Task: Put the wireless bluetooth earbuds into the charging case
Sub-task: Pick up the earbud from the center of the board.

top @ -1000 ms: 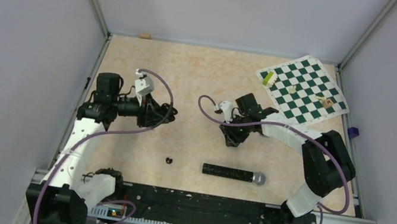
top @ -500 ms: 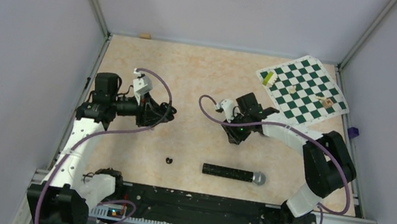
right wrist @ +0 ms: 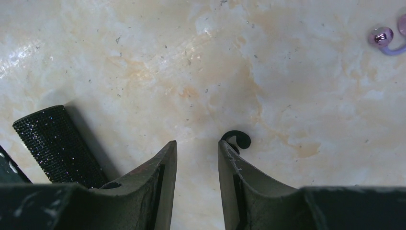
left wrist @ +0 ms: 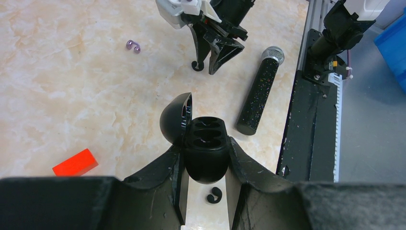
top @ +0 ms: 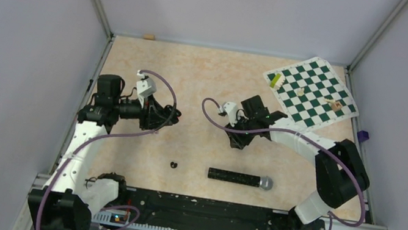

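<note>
My left gripper (left wrist: 206, 145) is shut on the charging case (left wrist: 207, 158), a glossy black pod held above the table. Its lid (left wrist: 175, 122) is flipped open to the left and both sockets show empty. One earbud (left wrist: 214, 194) lies on the table below the case; from above it shows as a small black bud (top: 174, 164). The other earbud (right wrist: 237, 138) lies on the table just outside the right fingertip of my right gripper (right wrist: 197, 144). That gripper is open, tips down at the table, nothing between the fingers. It also shows in the left wrist view (left wrist: 206, 68).
A long black microphone (top: 239, 178) lies near the front, right of centre. A red block (left wrist: 75, 162) sits on the table left of the case. Pale purple rings (right wrist: 383, 36) lie beyond the right gripper. A green chessboard (top: 310, 92) with small pieces fills the far right corner.
The right gripper's jaws have narrowed a little and its wrist has shifted slightly left. The left arm and the case have not moved.
</note>
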